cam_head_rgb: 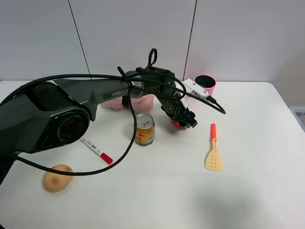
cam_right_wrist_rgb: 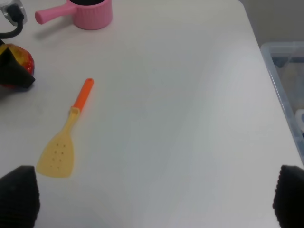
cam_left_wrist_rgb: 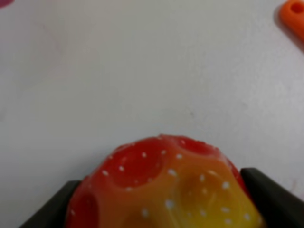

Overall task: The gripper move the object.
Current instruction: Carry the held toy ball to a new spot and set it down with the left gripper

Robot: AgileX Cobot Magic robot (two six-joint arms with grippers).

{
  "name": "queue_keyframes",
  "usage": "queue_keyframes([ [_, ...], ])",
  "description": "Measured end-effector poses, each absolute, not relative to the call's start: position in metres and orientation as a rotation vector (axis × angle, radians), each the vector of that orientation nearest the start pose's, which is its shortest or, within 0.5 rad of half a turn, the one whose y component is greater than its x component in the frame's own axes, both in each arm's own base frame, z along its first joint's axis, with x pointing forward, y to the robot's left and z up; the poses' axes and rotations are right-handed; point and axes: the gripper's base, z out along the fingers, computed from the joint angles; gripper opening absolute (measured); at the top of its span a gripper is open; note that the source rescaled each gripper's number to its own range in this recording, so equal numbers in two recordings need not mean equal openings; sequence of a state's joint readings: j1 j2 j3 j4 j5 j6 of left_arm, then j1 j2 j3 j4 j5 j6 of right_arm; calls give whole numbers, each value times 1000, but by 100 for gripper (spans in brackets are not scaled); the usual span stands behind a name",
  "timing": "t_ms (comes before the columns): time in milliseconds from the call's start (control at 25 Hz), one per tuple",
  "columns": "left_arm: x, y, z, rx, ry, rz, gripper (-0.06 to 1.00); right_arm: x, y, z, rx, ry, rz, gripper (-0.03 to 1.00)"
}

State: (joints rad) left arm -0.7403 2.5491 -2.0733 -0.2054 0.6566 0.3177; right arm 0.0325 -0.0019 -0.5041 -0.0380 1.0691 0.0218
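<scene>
Outstretched left tool (cam_head_rgb: 184, 119) around object (cam_left_wrist_rgb: 161, 185)

You get bright, even overhead light on the white tabletop (cam_head_rgb: 248, 191), with only soft shadows under the black robot arm (cam_head_rgb: 95, 95) and a faint grey patch near the table's front edge. Your left wrist view is soft: the red-and-yellow bumpy toy fruit (cam_left_wrist_rgb: 166, 190), close to the lens, blurs, as does the orange plastic handle (cam_left_wrist_rgb: 293, 16). Your right wrist view is sharper, though the black fingertips (cam_right_wrist_rgb: 18, 194) of the right gripper (cam_right_wrist_rgb: 152, 202) are dark, fuzzy blobs.
</scene>
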Motion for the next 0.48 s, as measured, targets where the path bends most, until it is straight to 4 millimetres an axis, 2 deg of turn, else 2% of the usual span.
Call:
queue_keyframes([
  [280,393,-374,96,1182,2362,-368,2,-6,-3,278,-9,2046,-12,100],
  [320,393,-374,95,1183,2363,-368,11,-6,-3,278,-9,2046,-12,100],
  [400,392,-374,91,1186,2372,-368,39,-6,-3,278,-9,2046,-12,100],
  [480,392,-374,88,1187,2377,-369,61,-6,-3,278,-9,2046,-12,100],
])
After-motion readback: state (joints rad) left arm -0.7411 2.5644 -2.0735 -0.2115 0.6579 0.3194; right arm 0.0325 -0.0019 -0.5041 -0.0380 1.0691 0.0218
